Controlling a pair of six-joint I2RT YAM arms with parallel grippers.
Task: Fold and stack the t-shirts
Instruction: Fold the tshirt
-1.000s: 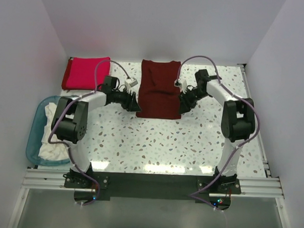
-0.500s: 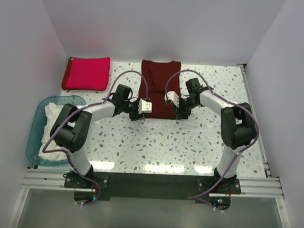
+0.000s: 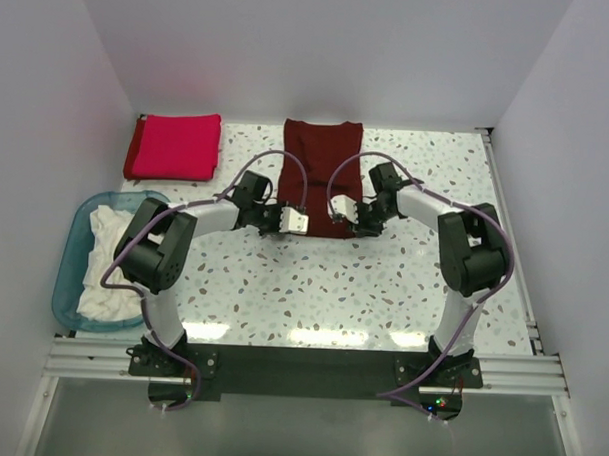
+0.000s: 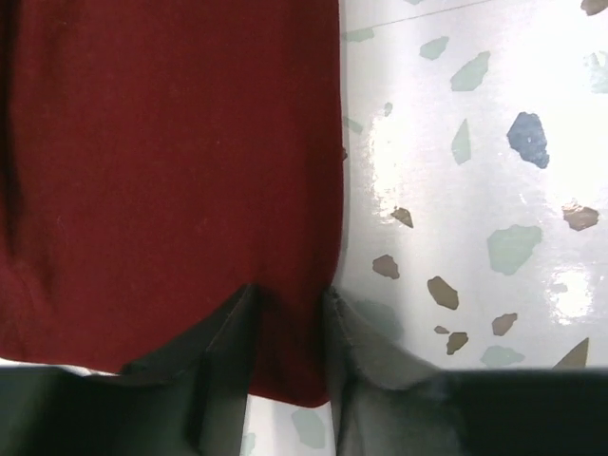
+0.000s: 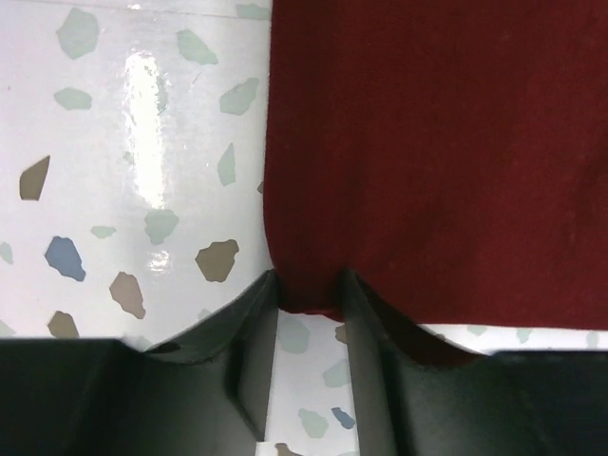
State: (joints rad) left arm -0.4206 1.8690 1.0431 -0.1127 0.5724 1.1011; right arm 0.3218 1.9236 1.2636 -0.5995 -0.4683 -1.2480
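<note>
Near left, well outboard of the left jaws and nearer than them: blue tub (image 3: pixel 65 275) holding crumpled white shirts (image 3: pixel 108 256). None folded, so judged to be waiting their turn.

Left gripper (image 4: pixel 288 313): down on the speckled table (image 4: pixel 475 190), jaws part-way apart and astride the near left corner of the maroon shirt (image 4: pixel 171 152). The hem sits in the gap and the cloth there looks flat, not puckered. Cannot tell whether the pads have bitten yet.

Right gripper (image 5: pixel 309 294): mirror case at the near right corner. Fingers either side of the hem edge, cloth between them, bite likewise not certain.

Beyond both jaws, the maroon shirt runs away as a narrow panel with no sleeves showing. Judged that the sides are already turned in. The lengthwise fold, near hem carried over toward the far end, looks like the step in hand.

Far left, well beyond and outboard of the left jaws: crimson shirt (image 3: pixel 174 146), a neat folded rectangle lying on a darker red folded one.

Tally, as a judgement: two shirts folded, one mid-fold, the whites untouched. Stack already begun.
</note>
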